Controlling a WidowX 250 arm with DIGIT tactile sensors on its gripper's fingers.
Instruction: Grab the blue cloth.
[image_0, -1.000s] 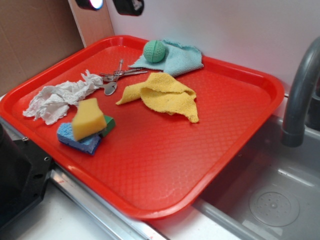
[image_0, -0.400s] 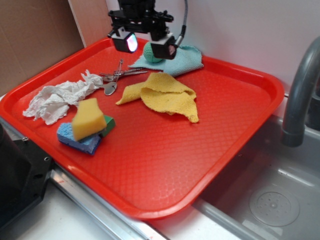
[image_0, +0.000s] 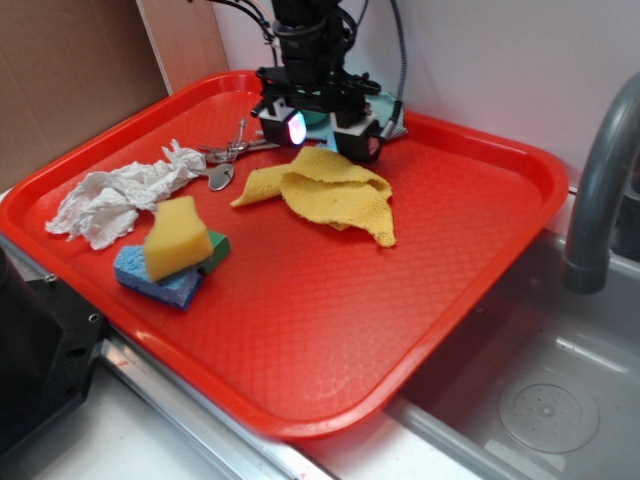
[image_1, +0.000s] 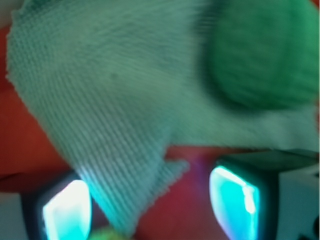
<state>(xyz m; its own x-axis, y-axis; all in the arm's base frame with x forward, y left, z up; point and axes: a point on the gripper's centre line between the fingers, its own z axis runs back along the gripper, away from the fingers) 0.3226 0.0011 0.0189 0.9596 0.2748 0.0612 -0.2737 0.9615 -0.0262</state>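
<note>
The blue cloth (image_1: 110, 90) fills most of the wrist view, a pale teal terry rag lying on the red tray (image_0: 330, 330). A green ball (image_1: 260, 55) rests on it. My gripper (image_0: 320, 130) is low over the cloth at the tray's back and stands open. One pointed corner of the cloth lies between the two lit fingers (image_1: 67, 210), nearer the left one, with neither touching it. In the exterior view the arm hides nearly all of the cloth; only an edge (image_0: 385, 103) shows.
A yellow cloth (image_0: 335, 190) lies just in front of the gripper. Metal utensils (image_0: 230, 155), crumpled white paper (image_0: 115, 195), a yellow sponge (image_0: 175, 235) and a blue sponge (image_0: 150, 272) sit at the left. A faucet (image_0: 600, 190) and sink (image_0: 540, 400) are at the right.
The gripper has come down from above the tray's back edge and slightly rightward, and now covers the blue cloth and the green ball. Nothing on the tray has moved.
</note>
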